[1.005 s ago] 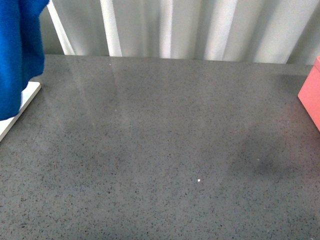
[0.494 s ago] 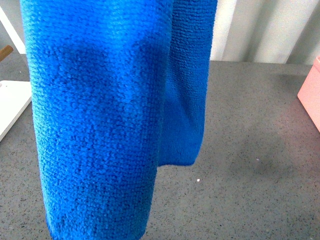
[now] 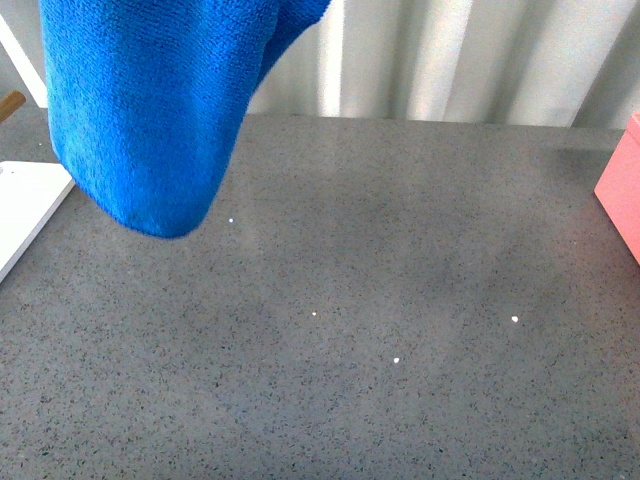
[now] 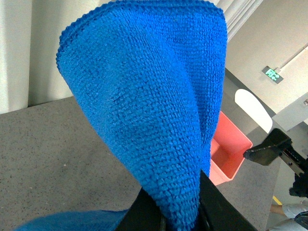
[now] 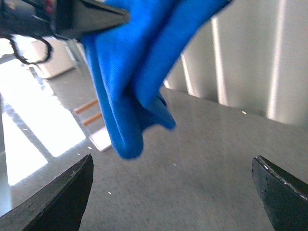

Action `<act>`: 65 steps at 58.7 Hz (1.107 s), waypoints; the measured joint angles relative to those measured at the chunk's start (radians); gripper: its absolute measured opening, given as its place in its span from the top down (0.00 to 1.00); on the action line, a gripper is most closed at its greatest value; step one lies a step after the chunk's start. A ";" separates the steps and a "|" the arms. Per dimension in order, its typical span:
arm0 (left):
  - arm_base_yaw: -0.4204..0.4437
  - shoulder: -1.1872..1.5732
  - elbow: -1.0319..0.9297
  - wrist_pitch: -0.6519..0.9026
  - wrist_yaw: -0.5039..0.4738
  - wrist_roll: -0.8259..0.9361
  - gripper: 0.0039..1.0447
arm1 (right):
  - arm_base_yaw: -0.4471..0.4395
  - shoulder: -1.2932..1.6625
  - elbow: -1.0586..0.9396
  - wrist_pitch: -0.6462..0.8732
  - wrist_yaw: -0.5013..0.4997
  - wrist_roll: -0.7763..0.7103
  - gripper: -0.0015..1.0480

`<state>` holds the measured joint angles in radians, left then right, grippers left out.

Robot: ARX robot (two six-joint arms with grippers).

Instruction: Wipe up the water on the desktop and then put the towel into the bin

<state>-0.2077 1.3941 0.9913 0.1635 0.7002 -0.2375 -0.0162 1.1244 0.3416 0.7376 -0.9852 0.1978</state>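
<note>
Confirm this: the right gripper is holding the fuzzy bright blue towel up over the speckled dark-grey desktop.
Wrong gripper. The left gripper is shut on the bright blue fuzzy microfibre towel, as the left wrist view shows; the right gripper is open and empty in the right wrist view. The towel does hang over the glossy dark-grey speckled desktop.

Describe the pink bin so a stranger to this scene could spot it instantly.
On the wide speckled dark-grey desktop, go to the right edge. The bin stands there, open-topped. It alone is salmon pink; the board opposite is white, the hanging towel blue.
</note>
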 joint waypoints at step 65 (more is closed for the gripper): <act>0.000 0.000 0.000 0.000 -0.001 0.000 0.96 | 0.342 0.802 0.567 0.539 -0.019 0.476 0.07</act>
<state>-0.2077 1.3941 0.9913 0.1635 0.6991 -0.2371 0.3256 1.9263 0.9089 1.2770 -1.0042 0.6739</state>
